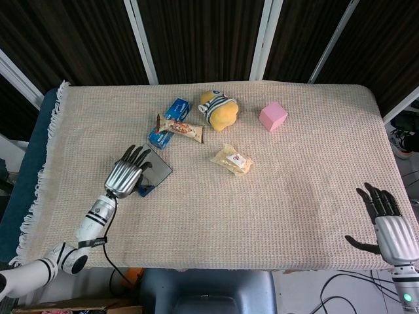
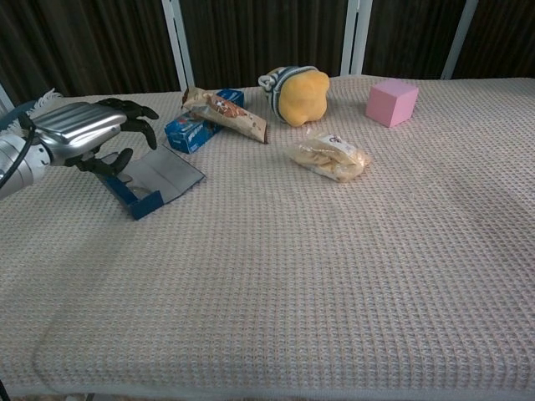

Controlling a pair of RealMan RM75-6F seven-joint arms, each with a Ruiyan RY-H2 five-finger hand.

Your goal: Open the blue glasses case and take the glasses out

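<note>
While the left hand [image 1: 124,176] hovers low over the near-left part of the table, its dark fingers [image 2: 125,107] arch downward and apart, and no frame shows them gripping anything. Just under and beside it lies the blue glasses case [image 2: 149,184], open, with its flat grey lid [image 1: 157,168] flung out toward the middle of the table and the blue tray part partly hidden beneath the palm. Whether the thumb touches the case cannot be told, and the glasses cannot be made out. The hand has a ribbed silver metal back, and a white forearm with black bands runs from it toward the near edge.

Beyond the case, farther from the robot, a small blue carton [image 1: 169,122] lies flat; its white print is too small to read. A long brown snack wrapper [image 1: 180,127] rests slantwise across it. To the right of these sits a soft yellow plush toy [image 1: 220,109] wearing a striped knitted cap. Nearer the centre lies a clear crinkled packet [image 1: 232,159] of pale snacks with a small label that cannot be read. A plain pink cube [image 1: 273,116] stands farther right, well apart from the rest.

At the near-right corner, the right hand [image 1: 386,222] hovers above the cloth edge, fingers spread and holding nothing. Everything lies on a beige waffle-weave cloth [image 2: 351,276] with a white fringe on its left side.
</note>
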